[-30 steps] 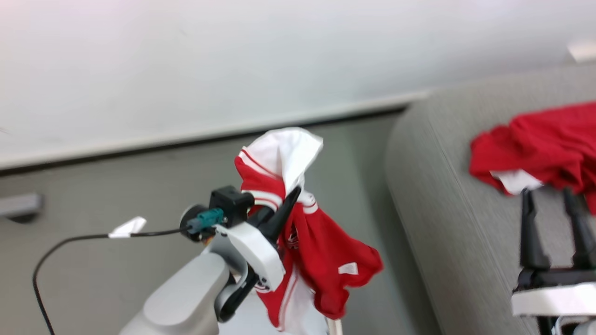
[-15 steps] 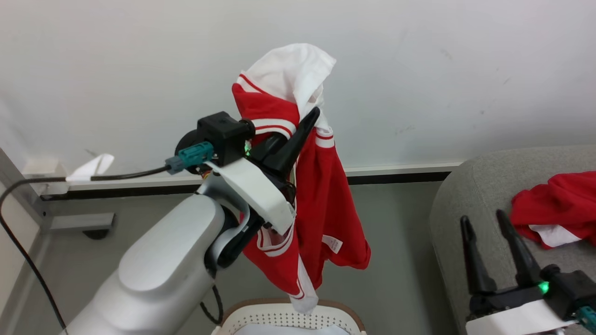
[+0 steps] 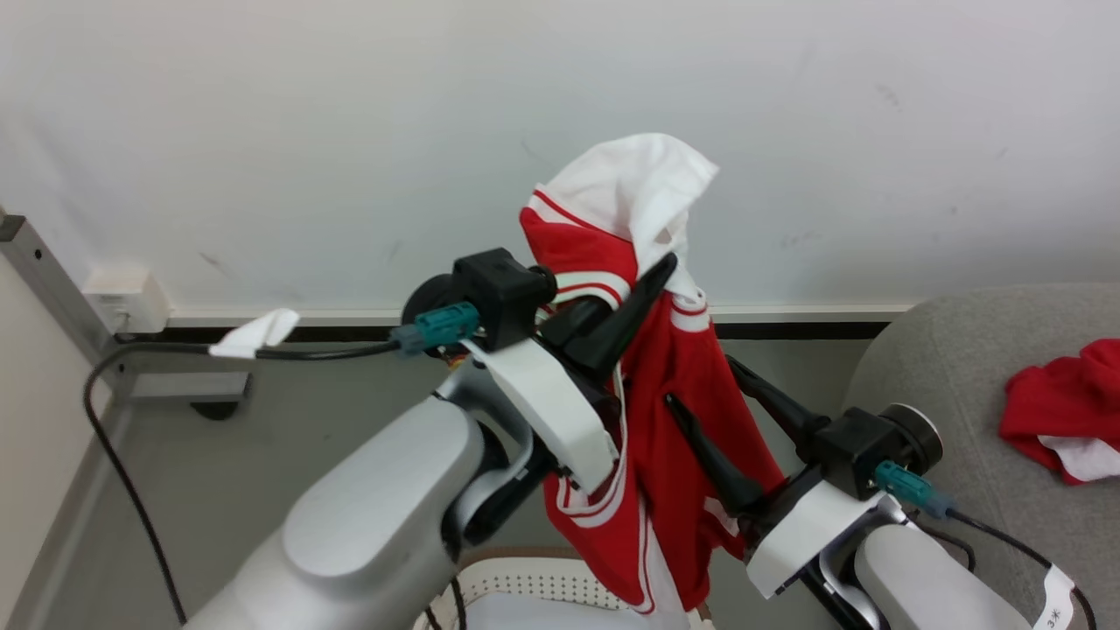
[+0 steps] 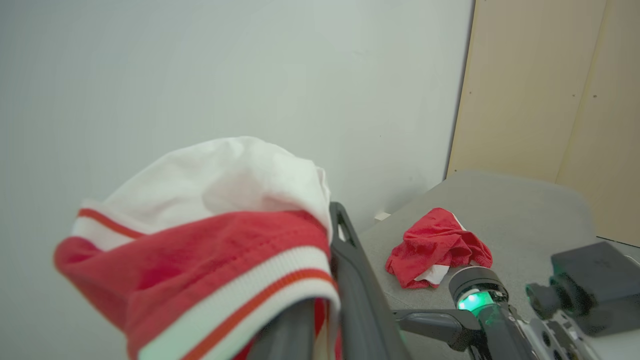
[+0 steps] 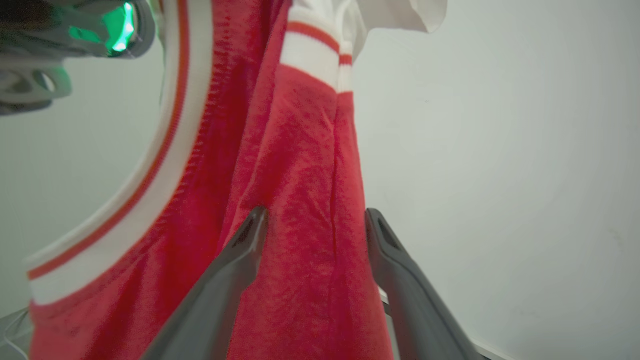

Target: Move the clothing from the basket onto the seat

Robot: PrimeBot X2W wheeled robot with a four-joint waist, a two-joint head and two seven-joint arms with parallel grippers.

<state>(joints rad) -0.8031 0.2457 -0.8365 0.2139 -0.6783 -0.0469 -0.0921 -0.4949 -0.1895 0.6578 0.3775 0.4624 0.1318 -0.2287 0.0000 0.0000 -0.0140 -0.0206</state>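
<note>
In the head view, a red and white top [image 3: 674,411] is held high above the basket [image 3: 525,582] by the left gripper [image 3: 643,293], which is clamped tight on it. The right gripper [image 3: 700,381] is spread wide around the hanging cloth and is not closed. Another red piece [image 3: 1050,407] is seen lying on the seat [image 3: 945,385], at the right. In the left wrist view, the top's white end is bunched over the fingers. In the right wrist view, red cloth is seen between the wide fingers. One piece is done; the held top is not yet put down.
</note>
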